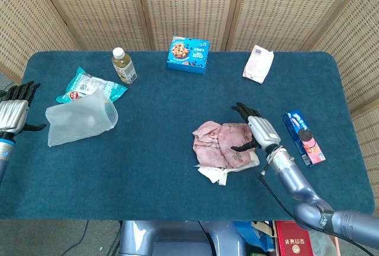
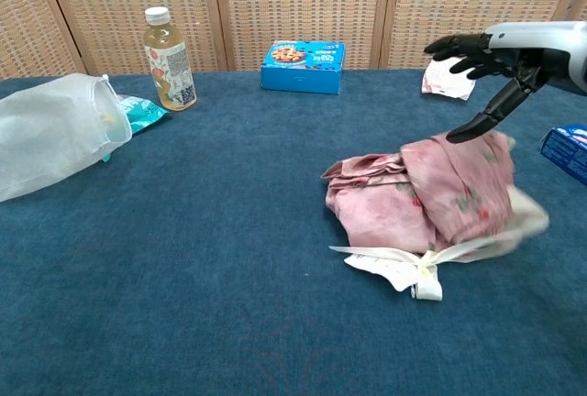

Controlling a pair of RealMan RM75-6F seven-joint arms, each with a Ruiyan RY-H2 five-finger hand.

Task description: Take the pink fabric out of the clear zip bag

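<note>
The pink fabric (image 1: 222,144) lies in a crumpled heap on the blue table, right of centre, fully outside the bag. A white ribbon with a tag (image 2: 404,268) trails from its front. My right hand (image 1: 257,130) hovers just right of and above the fabric (image 2: 422,199), fingers spread and holding nothing. In the chest view this hand (image 2: 495,57) is clearly raised off the cloth. The clear zip bag (image 1: 80,118) lies empty at the far left, mouth facing right. My left hand (image 1: 13,114) is at the table's left edge beside the bag, fingers extended, a small gap between them.
A drink bottle (image 1: 123,65), a blue cookie box (image 1: 188,54) and a white packet (image 1: 258,63) stand along the back. A teal snack bag (image 1: 89,85) lies behind the zip bag. A blue biscuit pack (image 1: 303,137) lies right of my right hand.
</note>
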